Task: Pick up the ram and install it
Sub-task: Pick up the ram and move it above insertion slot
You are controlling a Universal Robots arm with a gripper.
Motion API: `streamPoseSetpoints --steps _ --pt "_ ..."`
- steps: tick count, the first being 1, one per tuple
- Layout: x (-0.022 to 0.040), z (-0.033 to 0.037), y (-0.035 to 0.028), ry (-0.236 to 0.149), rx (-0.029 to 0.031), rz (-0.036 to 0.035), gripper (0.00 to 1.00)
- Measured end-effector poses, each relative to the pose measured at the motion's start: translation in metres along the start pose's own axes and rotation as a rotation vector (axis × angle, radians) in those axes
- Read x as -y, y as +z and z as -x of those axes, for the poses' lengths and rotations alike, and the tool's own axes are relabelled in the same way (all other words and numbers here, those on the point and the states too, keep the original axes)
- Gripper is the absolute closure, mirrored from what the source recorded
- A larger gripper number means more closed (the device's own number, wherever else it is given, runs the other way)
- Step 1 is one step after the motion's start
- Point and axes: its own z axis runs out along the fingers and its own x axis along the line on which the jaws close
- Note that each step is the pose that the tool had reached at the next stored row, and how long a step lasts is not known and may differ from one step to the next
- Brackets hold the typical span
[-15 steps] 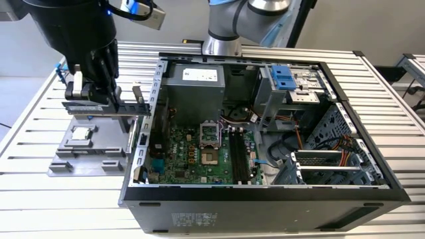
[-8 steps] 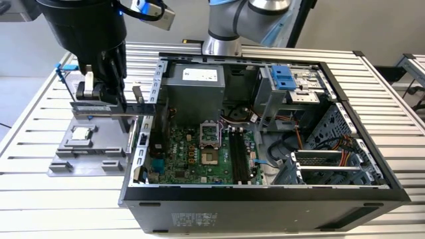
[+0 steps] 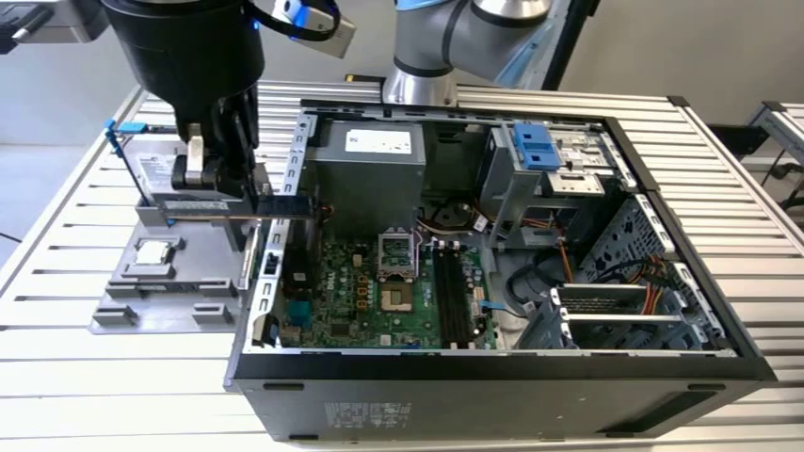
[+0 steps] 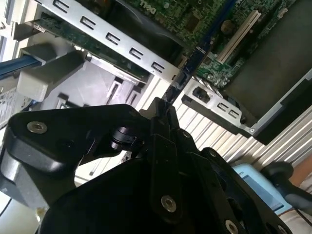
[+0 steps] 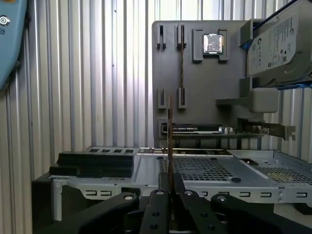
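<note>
1. Claw state. In both wrist views I see the claw [image 5: 169,189] drawn narrow, its two black fingers [image 4: 157,127] pressed onto the flat faces of the ram [image 5: 169,141]. The ram is clamped by one end, and the rest of its thin edge projects straight out past the fingertips.

2. Ram position. In the exterior view the claw [image 3: 224,193] hangs at the exterior view's left, over the edge where the grey parts holder [image 3: 126,315] meets the side wall of the open computer case [image 3: 503,386]. The ram [image 3: 282,219] reads there as a thin dark strip reaching from the claw across the case wall. It is clear of the holder and not seated in the motherboard [image 3: 364,282]. In the second wrist view the ram [image 4: 192,58] points toward the green board inside the case.

3. Holder contents. In the first wrist view I see the following:
- the square silver processor chip [image 5: 213,43] lying flat in its pocket;
- the hard drive [image 5: 275,44] standing on edge beside it;
- a graphics card [image 5: 195,129] along the holder's side nearest the case;
- another thin stick [image 5: 182,58] on edge in the slotted posts.

4. Support. Holder and case both rest on the ribbed aluminium tabletop [image 3: 754,188].
</note>
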Motion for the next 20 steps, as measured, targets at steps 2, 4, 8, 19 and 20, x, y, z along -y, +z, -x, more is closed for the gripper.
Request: streamPoseSetpoints --steps 2,4,8,19,20 --pt "0.0028 0.0000 0.0000 0.000 0.0000 0.0001 1.00" --pt "0.0053 0.0001 -0.0001 0.000 -0.0001 0.0000 1.00" --pt "0.0113 0.0001 0.0000 0.000 0.0000 0.0000 1.00" --pt "0.0296 0.0003 0.0000 0.000 0.0000 0.0002 1.00" --pt "0.0315 0.0004 -0.0001 0.000 -0.0001 0.0002 1.00"
